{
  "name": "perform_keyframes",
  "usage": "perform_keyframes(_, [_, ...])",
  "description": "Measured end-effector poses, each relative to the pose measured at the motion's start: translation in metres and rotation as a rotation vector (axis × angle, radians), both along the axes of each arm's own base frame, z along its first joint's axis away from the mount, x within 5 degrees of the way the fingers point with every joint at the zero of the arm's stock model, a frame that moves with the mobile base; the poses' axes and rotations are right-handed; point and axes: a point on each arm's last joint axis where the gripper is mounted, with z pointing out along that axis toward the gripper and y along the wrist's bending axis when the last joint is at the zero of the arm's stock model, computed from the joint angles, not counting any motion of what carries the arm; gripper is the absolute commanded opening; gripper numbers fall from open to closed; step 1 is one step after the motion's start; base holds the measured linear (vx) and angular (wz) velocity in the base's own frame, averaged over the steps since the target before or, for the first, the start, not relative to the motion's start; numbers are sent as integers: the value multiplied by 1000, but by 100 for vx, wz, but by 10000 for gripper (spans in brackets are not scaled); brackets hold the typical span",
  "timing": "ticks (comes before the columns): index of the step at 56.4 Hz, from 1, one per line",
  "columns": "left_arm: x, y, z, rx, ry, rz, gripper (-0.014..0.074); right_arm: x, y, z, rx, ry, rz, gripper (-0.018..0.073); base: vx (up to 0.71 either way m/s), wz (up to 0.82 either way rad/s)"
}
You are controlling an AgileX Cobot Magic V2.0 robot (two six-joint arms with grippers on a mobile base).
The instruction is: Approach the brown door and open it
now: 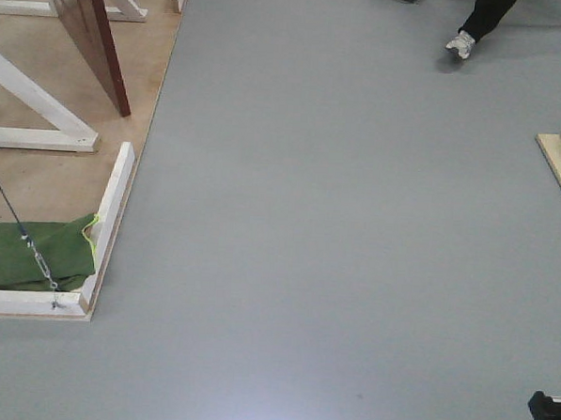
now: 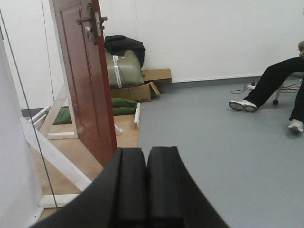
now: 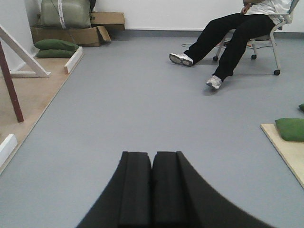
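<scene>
Turn your base left toward the brown door [image 2: 88, 90]. The left gripper [image 2: 146, 187] and right gripper [image 3: 152, 190], both clenched on nothing, sit well short of it (unclench one before reaching its brass handle [image 2: 84, 20]).

The brown door [image 1: 88, 31] rises at upper left among white frame beams [image 1: 40, 139], grey floor [image 1: 335, 250] alongside.
</scene>
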Motion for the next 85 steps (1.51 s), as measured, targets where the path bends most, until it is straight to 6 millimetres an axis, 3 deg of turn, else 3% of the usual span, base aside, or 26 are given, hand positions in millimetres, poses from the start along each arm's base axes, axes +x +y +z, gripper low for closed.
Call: perform_keyframes(85, [0,2,0,0,0,29,-6,0,0,0,0,0,0,0,41,1])
